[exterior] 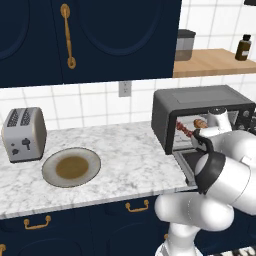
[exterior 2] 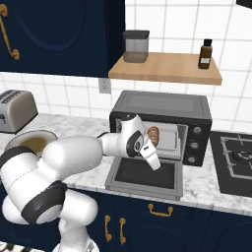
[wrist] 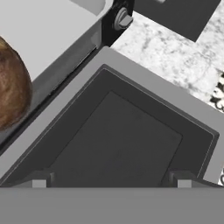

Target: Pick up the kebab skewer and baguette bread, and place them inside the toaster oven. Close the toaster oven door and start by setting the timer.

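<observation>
My hand [exterior 2: 153, 162] is wide open and empty above the lowered door [exterior 2: 142, 173]. The skewer [exterior: 188, 131] and baguette [exterior 2: 153, 135] lie inside the oven [exterior 2: 162, 106]. The door looks stiff and hinged; I would lift its front edge.

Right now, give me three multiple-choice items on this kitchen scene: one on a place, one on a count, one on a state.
1. Where is the baguette bread?
A. on the grey plate
B. inside the toaster oven
C. on the wooden shelf

2. How many slots does the silver toaster have?
A. one
B. two
C. four

3. How is the toaster oven door?
A. dropped open
B. shut
C. missing

Key: 1 B, the loaf sits in the cavity; 2 B, two slots on top; 3 A, the panel lies flat out front.
</observation>
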{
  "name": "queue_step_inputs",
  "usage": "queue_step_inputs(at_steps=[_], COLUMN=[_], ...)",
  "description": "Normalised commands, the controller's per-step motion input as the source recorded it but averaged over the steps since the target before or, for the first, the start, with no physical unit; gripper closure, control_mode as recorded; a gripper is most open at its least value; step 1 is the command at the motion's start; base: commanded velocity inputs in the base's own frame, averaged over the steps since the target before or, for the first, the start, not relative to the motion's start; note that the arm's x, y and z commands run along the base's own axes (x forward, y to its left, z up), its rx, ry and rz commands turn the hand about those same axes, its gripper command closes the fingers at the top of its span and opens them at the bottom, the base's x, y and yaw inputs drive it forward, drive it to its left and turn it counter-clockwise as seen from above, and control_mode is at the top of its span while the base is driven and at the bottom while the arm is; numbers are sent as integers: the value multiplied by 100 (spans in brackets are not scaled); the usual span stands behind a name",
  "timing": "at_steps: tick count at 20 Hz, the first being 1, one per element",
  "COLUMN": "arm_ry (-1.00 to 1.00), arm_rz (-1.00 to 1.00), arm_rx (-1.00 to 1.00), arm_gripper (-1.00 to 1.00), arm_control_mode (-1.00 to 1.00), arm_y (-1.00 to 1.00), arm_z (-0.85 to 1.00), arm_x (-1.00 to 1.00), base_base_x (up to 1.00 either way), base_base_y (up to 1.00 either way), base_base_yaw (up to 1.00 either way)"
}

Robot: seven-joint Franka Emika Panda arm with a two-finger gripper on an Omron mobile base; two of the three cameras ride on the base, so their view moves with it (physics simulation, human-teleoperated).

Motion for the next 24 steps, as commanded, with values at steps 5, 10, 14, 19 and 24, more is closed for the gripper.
queue_step_inputs(at_steps=[5,10,14,19,24], arm_ry=[0,0,0,1,0], arm_rz=[-6,-5,-5,-8,-10], arm_rx=[0,0,0,0,0], arm_gripper=[-100,-100,-100,-100,-100], arm_control_mode=[-100,-100,-100,-100,-100], arm_y=[-17,-20,-3,0,0], arm_z=[0,0,-4,-4,0], arm_x=[-30,-36,-14,14,14], base_base_x=[0,0,0,0,0], base_base_y=[0,0,0,0,0], base_base_yaw=[0,0,0,0,0])
